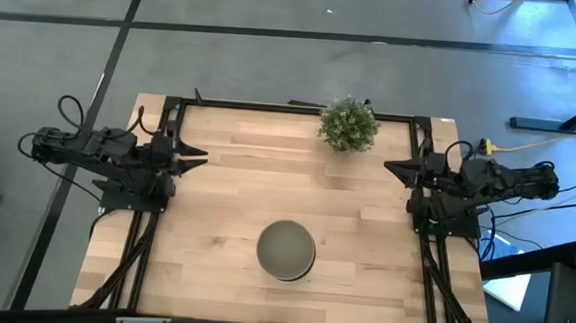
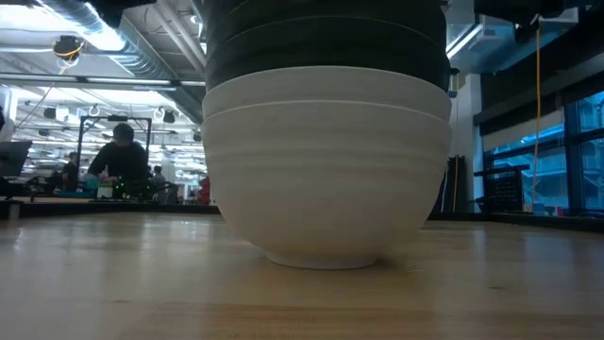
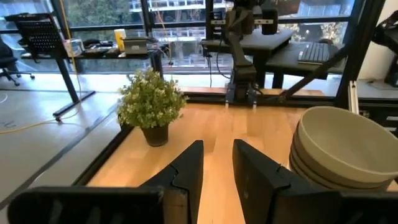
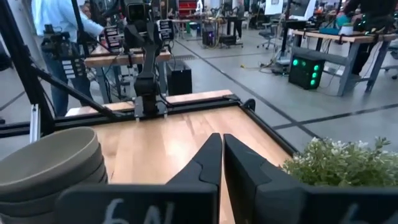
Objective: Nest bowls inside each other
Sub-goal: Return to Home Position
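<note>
Bowls (image 1: 286, 250) nested in one stack, near centre of the bench (image 1: 215, 207); my left gripper (image 3: 217, 144) slightly parted, right gripper (image 4: 222, 137) nearly closed, both empty; only homing remains, I judge.

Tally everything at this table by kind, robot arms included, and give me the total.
Bowl stack: 1, with a grey bowl on top
Potted plant: 1
Robot arms: 2, the left arm and the right arm, one at each side of the table
Total: 4
</note>
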